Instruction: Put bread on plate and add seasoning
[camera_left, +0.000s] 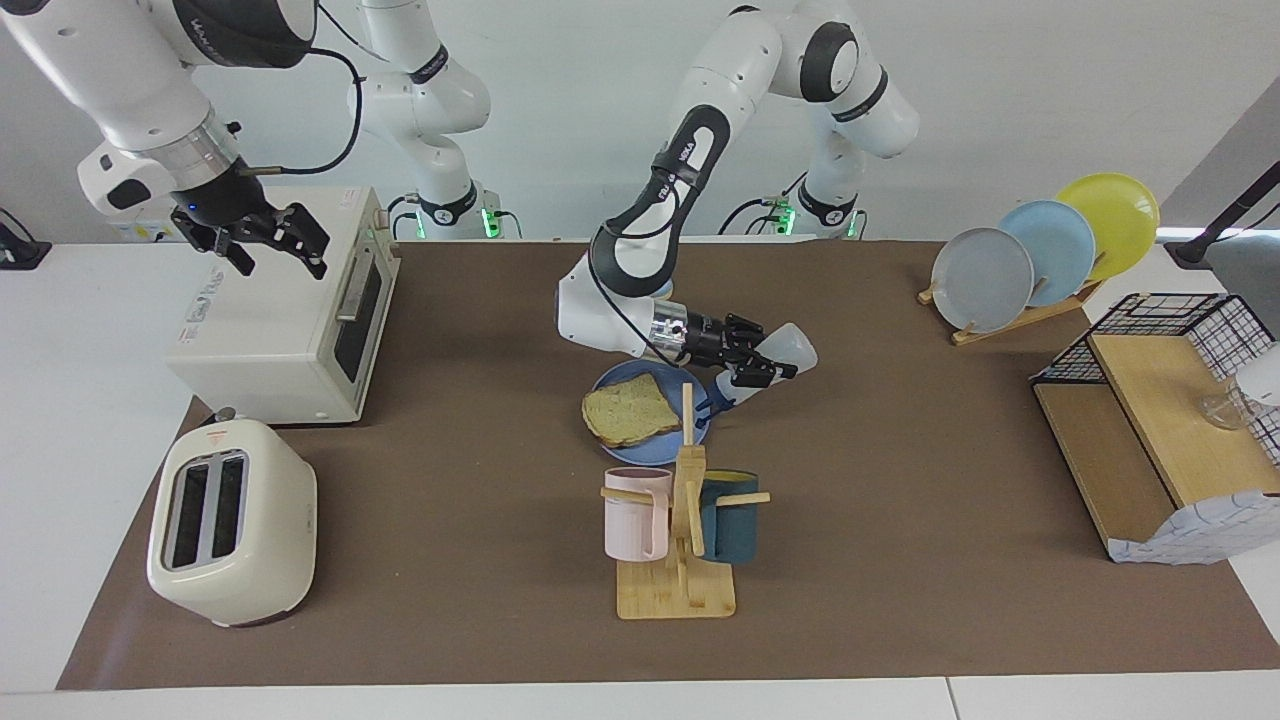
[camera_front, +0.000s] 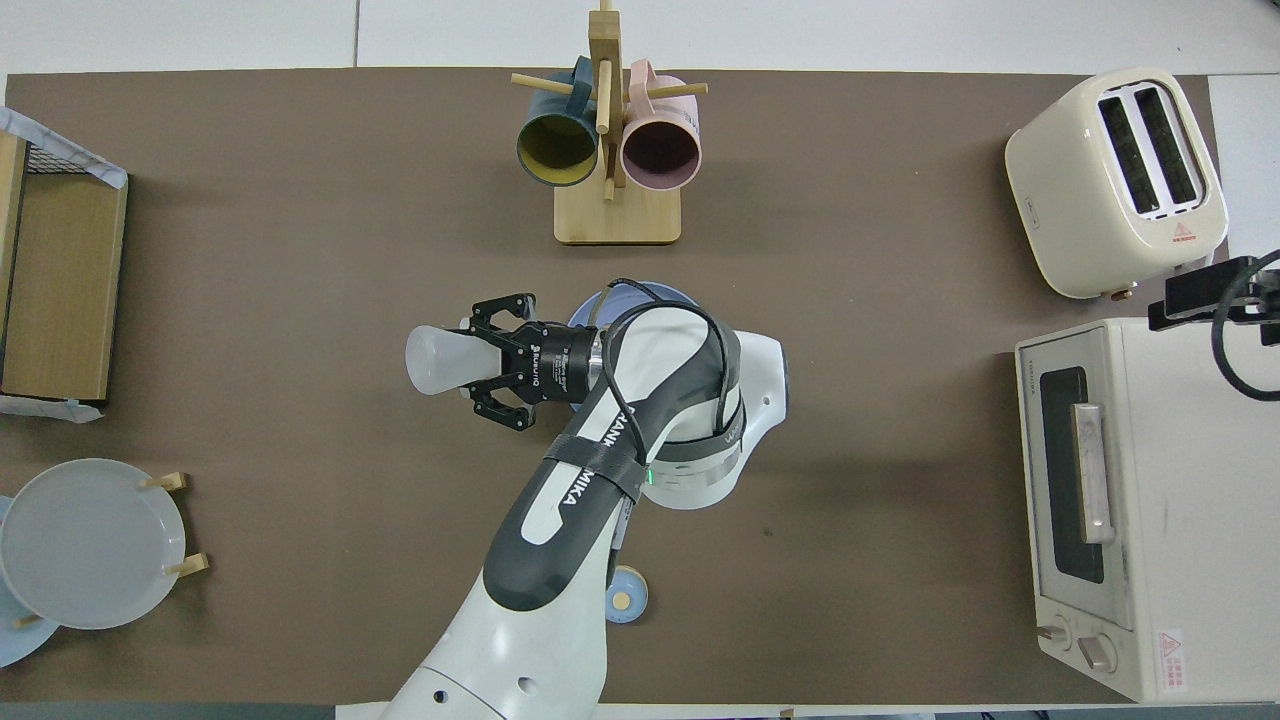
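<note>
The bread (camera_left: 630, 410) lies on the periwinkle-blue plate (camera_left: 625, 378) in the middle of the table. My left gripper (camera_left: 752, 362) is shut on the seasoning bottle (camera_left: 785, 352) and holds it tilted, with the navy cap (camera_left: 712, 402) down over the plate's edge toward the left arm's end. In the overhead view the left gripper (camera_front: 490, 365) and the bottle (camera_front: 440, 360) show beside the plate's rim (camera_front: 640, 292); the arm hides the bread. My right gripper (camera_left: 270, 240) waits open over the toaster oven.
A mug rack (camera_left: 680, 540) with a pink and a dark blue mug stands just beside the plate, farther from the robots. A toaster (camera_left: 232, 520) and a toaster oven (camera_left: 290, 320) are at the right arm's end. A plate rack (camera_left: 1040, 250) and a wire shelf (camera_left: 1160, 420) are at the left arm's end. A blue-topped dome (camera_front: 622, 598) sits near the robots.
</note>
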